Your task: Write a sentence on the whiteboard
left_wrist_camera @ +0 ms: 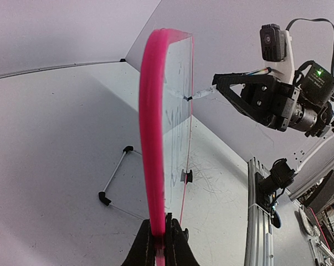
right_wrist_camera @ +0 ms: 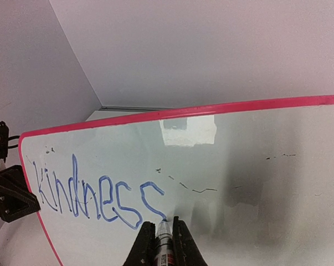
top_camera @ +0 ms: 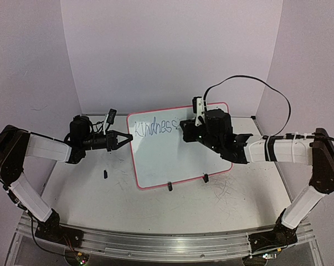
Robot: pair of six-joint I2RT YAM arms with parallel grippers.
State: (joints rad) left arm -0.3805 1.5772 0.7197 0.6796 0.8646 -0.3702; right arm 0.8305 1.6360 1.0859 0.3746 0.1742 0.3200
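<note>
Overhead view, nearest me: the scuffed counter (top_camera: 89,205), with a small black piece (top_camera: 105,174) lying loose on it, left of the whiteboard (top_camera: 172,160). The board stands mid-counter on two black clip feet (top_camera: 169,186), between the arms.

Left pincer (top_camera: 122,138) is closed tight on the board's left edge; the left wrist view confirms it, fingers (left_wrist_camera: 179,250) either side of the pink frame (left_wrist_camera: 150,138). That view alone sees the board edge-on, and a thin rod with black ends (left_wrist_camera: 114,180) lying on the counter behind it; the overhead view hides the rod.

Right pincer (top_camera: 184,131) reaches over the board's upper part; both wrist views show the grip, closed on a marker (right_wrist_camera: 163,244); tip touching the white face just right of the last letter.

The sentence (right_wrist_camera: 94,194) so far reads "Kindness" in blue at the board's upper left; sharp in the right wrist view, small overhead, unreadable edge-on.
</note>
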